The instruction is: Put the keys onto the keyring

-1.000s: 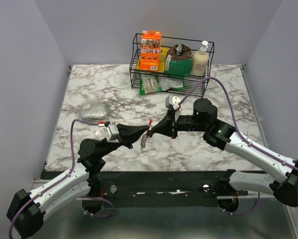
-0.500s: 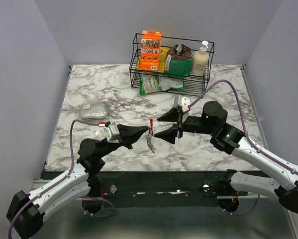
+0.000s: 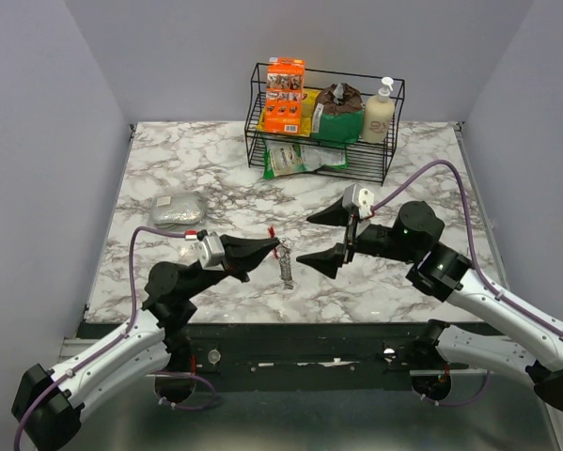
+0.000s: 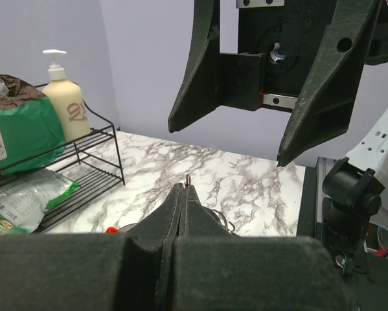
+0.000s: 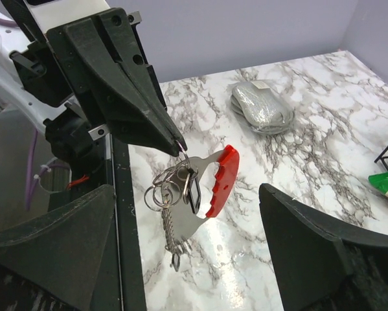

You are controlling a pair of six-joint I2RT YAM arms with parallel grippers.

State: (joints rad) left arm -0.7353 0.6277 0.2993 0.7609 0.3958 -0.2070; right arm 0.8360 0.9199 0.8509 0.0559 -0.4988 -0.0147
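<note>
My left gripper (image 3: pixel 279 249) is shut on the top of a thin keyring (image 5: pixel 181 155), and a bunch hangs from it above the marble table (image 3: pixel 215 169). In the bunch are several silver rings, slim silver keys (image 5: pixel 174 223), a small dark fob (image 5: pixel 194 192) and a flat metal tool with a red grip (image 5: pixel 221 178). From above, the keys (image 3: pixel 286 268) dangle just below the left fingertips. My right gripper (image 3: pixel 306 240) stands wide open to the right of the bunch, touching nothing. In the left wrist view only a sliver of the keyring (image 4: pixel 188 179) shows above the shut jaws, with the right gripper (image 4: pixel 225 146) open beyond.
A black wire rack (image 3: pixel 323 117) at the back holds an orange box, a green bag and a soap bottle (image 3: pixel 380 111). A green packet (image 3: pixel 300 158) lies under its front. A grey pouch (image 3: pixel 178 210) lies at the left. The table's front edge runs just below the hanging bunch.
My right gripper has let go of the bunch, opened wide and drawn back to the right. The keys now hang from the left gripper alone, straight down.
</note>
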